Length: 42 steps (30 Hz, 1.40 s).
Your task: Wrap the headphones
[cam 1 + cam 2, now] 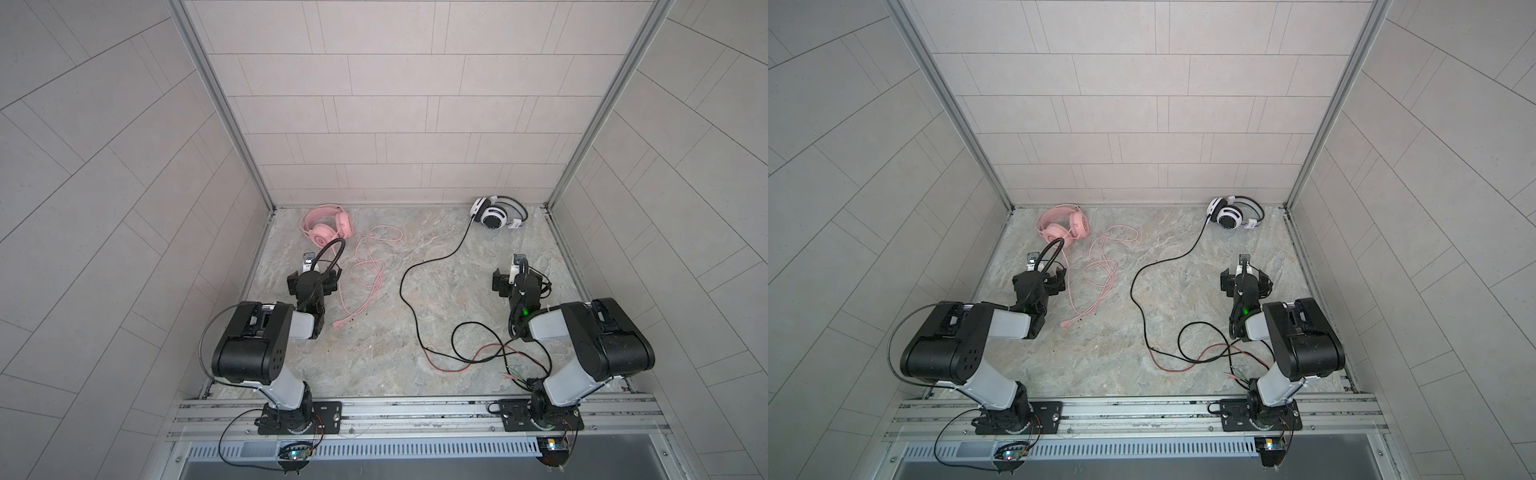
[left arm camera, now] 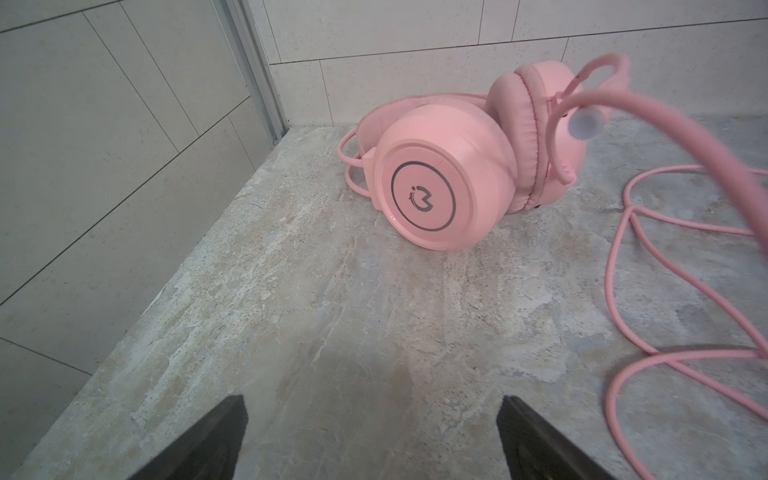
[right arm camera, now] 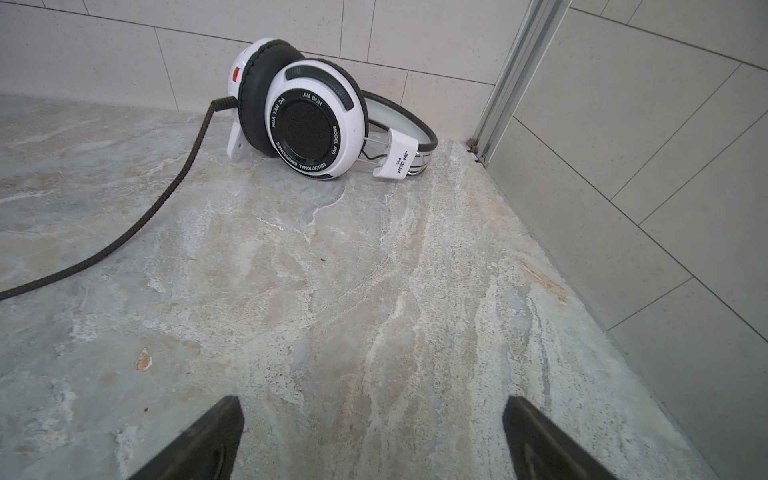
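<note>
The pink headphones (image 1: pixel 326 226) (image 1: pixel 1061 226) (image 2: pixel 440 183) lie at the back left of the marble table. Their pink cable (image 1: pixel 365 266) (image 2: pixel 623 266) trails loose in loops toward the front. The white-and-black headphones (image 1: pixel 494 214) (image 1: pixel 1231 216) (image 3: pixel 316 120) rest in the back right corner. Their black cable (image 1: pixel 411 291) (image 3: pixel 166 195) snakes forward and ends in red and thin strands (image 1: pixel 440 365) beside the right arm. My left gripper (image 1: pixel 312 282) (image 2: pixel 372 401) is open and empty, just short of the pink set. My right gripper (image 1: pixel 519 282) (image 3: pixel 372 401) is open and empty, short of the white set.
Tiled walls (image 1: pixel 374 104) close in the table at the back and both sides. An aluminium rail (image 1: pixel 415 409) carrying both arm bases runs along the front. The pink plug (image 1: pixel 337 325) lies by the left forearm, and thin plug ends (image 1: pixel 511 374) lie near the right base.
</note>
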{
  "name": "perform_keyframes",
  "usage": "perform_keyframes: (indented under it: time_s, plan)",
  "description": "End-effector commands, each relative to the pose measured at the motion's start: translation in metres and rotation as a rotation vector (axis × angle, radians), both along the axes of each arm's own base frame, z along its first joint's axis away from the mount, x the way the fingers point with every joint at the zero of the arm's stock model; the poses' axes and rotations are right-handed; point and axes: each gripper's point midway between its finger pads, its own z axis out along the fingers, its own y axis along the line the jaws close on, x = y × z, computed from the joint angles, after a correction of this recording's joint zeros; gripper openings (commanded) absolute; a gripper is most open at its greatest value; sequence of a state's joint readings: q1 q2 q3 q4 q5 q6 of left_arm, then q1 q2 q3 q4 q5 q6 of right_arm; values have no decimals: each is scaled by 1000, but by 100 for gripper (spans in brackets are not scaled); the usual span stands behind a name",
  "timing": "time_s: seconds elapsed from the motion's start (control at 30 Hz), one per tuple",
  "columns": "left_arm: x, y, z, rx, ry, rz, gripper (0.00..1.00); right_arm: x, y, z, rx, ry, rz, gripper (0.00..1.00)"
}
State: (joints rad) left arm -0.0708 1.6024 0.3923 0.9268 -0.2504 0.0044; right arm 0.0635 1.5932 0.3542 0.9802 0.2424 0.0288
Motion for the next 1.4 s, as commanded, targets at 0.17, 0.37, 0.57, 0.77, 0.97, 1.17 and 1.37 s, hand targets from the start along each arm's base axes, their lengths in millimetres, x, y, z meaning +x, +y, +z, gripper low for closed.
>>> perform_keyframes:
  time_s: [0.17,0.37,0.57,0.77,0.97,1.17,1.37]
  plan:
    - [2,-2,7,-7,-24,-6,100,2,1,8,-10,-20,3,99]
    - [1,-2,7,-7,-22,-7,100,2,1,8,-11,-19,3,99]
    - [1,-3,7,-7,-21,-7,100,2,1,8,-9,-20,4,99]
    - [2,-3,7,-7,-23,-9,100,2,1,8,-10,-19,3,99]
    - [2,-2,7,-7,-23,-7,100,2,1,8,-10,-20,3,99]
    - [2,-5,8,-7,-25,-22,100,1,3,9,-24,-23,5,99]
    - [0,-8,7,-7,-27,-44,100,-1,7,11,-45,-36,5,99]
